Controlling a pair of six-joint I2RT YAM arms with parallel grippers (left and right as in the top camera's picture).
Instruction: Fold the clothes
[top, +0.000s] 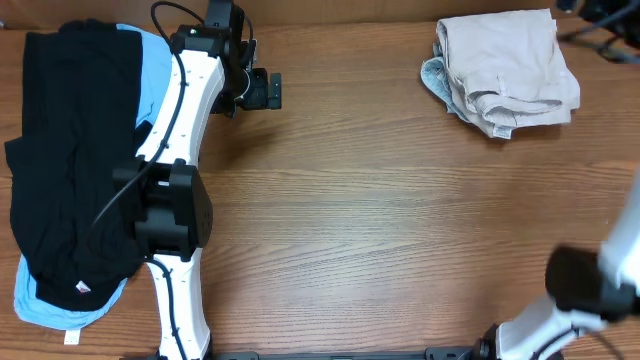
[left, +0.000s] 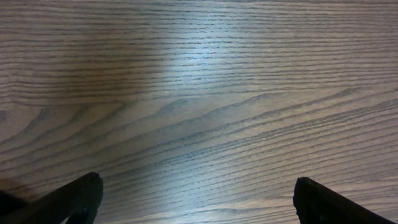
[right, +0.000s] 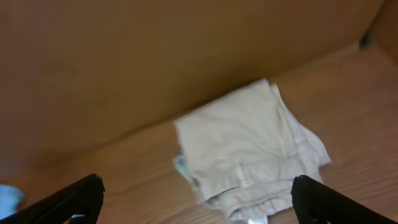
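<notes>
At the table's (top: 400, 230) far right corner, beige shorts (top: 508, 70), perhaps bluish cloth (top: 432, 78) beneath; left gripper (left: 198, 182) and right gripper (right: 198, 180) both agape, empty.

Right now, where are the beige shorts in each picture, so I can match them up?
Overhead: the beige shorts lie folded at the top right of the picture, on the table.
Left wrist: not in it; only bare wood shows.
Right wrist: just right of the middle, reaching down to the bottom edge.
Shared landmark: the wood-grain table, seen in all three views.
</notes>
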